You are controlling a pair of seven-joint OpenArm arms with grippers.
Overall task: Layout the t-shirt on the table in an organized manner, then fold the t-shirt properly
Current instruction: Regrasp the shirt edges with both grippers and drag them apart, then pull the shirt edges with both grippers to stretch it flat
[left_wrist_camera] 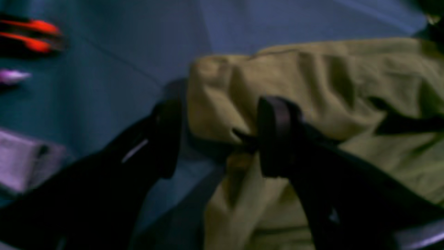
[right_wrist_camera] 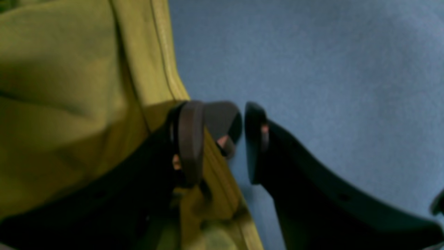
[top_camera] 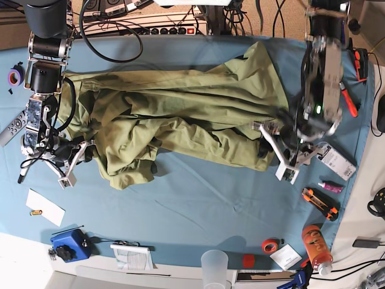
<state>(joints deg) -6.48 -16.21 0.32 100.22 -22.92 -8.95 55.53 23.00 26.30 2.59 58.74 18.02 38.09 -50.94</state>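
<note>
The olive-green t-shirt (top_camera: 174,120) lies crumpled lengthwise across the teal table (top_camera: 198,205). My left gripper (top_camera: 278,153) is at the shirt's right end. In the left wrist view, which is blurred, it (left_wrist_camera: 222,139) is open with a bunched edge of the shirt (left_wrist_camera: 312,80) between its fingers. My right gripper (top_camera: 73,162) is at the shirt's left end. In the right wrist view it (right_wrist_camera: 239,139) is open: one finger (right_wrist_camera: 189,142) rests over the shirt's hem (right_wrist_camera: 69,86), the other (right_wrist_camera: 255,146) is over bare table (right_wrist_camera: 329,69).
Along the right edge lie a red-handled tool (top_camera: 351,99), a white box (top_camera: 337,159), orange cutters (top_camera: 319,201) and an orange bottle (top_camera: 317,247). A clear cup (top_camera: 215,268), red tape (top_camera: 271,245) and a blue device (top_camera: 67,244) sit at the front. White paper (top_camera: 45,206) and a remote (top_camera: 12,126) lie at the left.
</note>
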